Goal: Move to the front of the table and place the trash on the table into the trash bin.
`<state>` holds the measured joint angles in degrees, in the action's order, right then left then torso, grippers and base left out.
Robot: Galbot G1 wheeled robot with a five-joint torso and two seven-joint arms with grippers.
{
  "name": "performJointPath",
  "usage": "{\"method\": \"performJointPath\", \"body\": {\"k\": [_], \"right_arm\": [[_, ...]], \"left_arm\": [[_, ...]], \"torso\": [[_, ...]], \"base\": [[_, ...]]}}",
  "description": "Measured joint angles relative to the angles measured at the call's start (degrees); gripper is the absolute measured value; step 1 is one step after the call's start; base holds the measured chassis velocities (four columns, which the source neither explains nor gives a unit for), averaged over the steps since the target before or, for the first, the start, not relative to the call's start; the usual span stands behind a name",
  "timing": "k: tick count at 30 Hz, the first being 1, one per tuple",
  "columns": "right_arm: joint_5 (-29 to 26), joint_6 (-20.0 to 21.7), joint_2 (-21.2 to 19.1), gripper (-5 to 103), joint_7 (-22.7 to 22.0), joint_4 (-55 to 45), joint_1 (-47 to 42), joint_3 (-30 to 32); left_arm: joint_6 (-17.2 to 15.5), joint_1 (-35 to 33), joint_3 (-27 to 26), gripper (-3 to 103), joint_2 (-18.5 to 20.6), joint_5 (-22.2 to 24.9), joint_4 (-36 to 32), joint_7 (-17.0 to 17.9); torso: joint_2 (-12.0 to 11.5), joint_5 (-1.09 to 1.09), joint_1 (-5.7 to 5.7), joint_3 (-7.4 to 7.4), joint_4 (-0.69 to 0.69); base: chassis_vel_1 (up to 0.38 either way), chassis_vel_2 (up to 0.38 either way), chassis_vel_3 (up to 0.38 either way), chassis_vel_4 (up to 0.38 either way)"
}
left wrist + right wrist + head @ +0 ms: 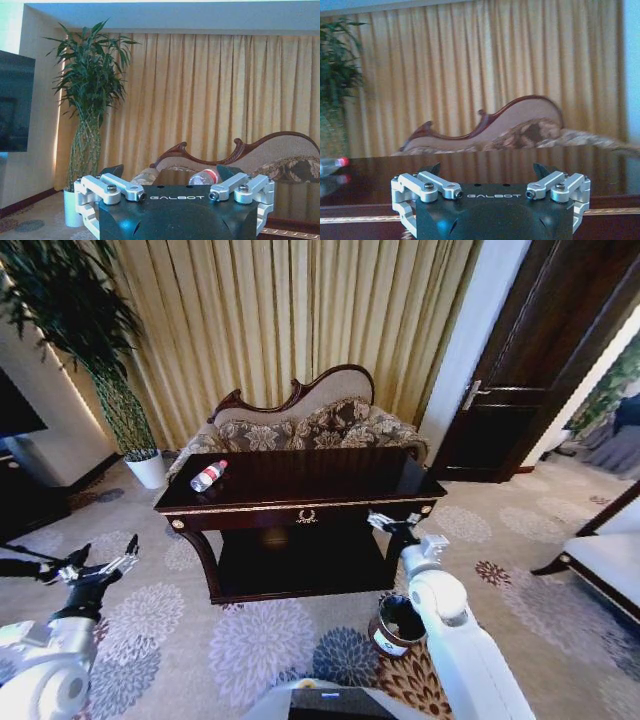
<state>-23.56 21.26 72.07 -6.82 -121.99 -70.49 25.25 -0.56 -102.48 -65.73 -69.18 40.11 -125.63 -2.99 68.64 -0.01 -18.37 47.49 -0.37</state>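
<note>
The long dark table (330,480) with gold trim stands ahead of me in the head view. One piece of trash, a clear plastic bottle (209,476) with a red cap, lies on the table's left end. The same bottle (202,177) lies beyond my left gripper (170,172), and the bottle (332,163) also rests on the glossy table (495,165) top. The round brown trash bin (384,642) stands on the carpet by the table's right front leg, beside my right arm. My left gripper (107,552) hovers open, low at the left. My right gripper (392,523) is open at the table's right front corner (487,172).
A floral sofa (300,425) sits right behind the table. A tall plant in a white pot (148,470) stands at the back left, a dark door (520,390) at the right, and a white seat (610,565) at the far right. Patterned carpet lies before the table.
</note>
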Motion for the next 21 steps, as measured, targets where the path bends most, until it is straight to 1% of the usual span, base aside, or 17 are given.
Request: {"method": "performJointPath", "body": {"k": [3, 5, 12, 21], "right_arm": [[-0.83, 0.8, -0.09, 100, 0.0, 0.08, 0.82, -0.58], [-1.52, 1.49, -0.34, 100, 0.0, 0.48, 1.43, -1.04], [-1.49, 1.55, -0.2, 100, 0.01, 1.12, 1.46, -1.18], [-1.13, 1.41, 0.8, 100, 0.01, 1.6, 1.46, -1.39]], "left_arm": [[-0.12, 0.13, -0.13, 100, 0.19, 0.0, -0.13, 0.03], [-0.84, 0.25, -0.37, 100, 0.54, 0.07, -0.39, 0.11], [-1.97, 0.47, -0.13, 100, 0.68, 0.01, -0.67, 0.22], [-2.27, 0.51, -0.04, 100, 0.68, -0.11, -1.01, 0.22]], "torso": [[0.0, 0.01, 0.0, 0.0, 0.0], [0.0, 0.01, -0.01, 0.01, 0.0], [0.0, 0.0, 0.0, 0.0, 0.0], [0.0, 0.01, 0.0, 0.0, -0.01]], "base": [[0.0, 0.0, 0.0, 0.0], [0.0, 0.0, 0.0, 0.0], [0.0, 0.0, 0.0, 0.0], [0.0, 0.0, 0.0, 0.0]]}}
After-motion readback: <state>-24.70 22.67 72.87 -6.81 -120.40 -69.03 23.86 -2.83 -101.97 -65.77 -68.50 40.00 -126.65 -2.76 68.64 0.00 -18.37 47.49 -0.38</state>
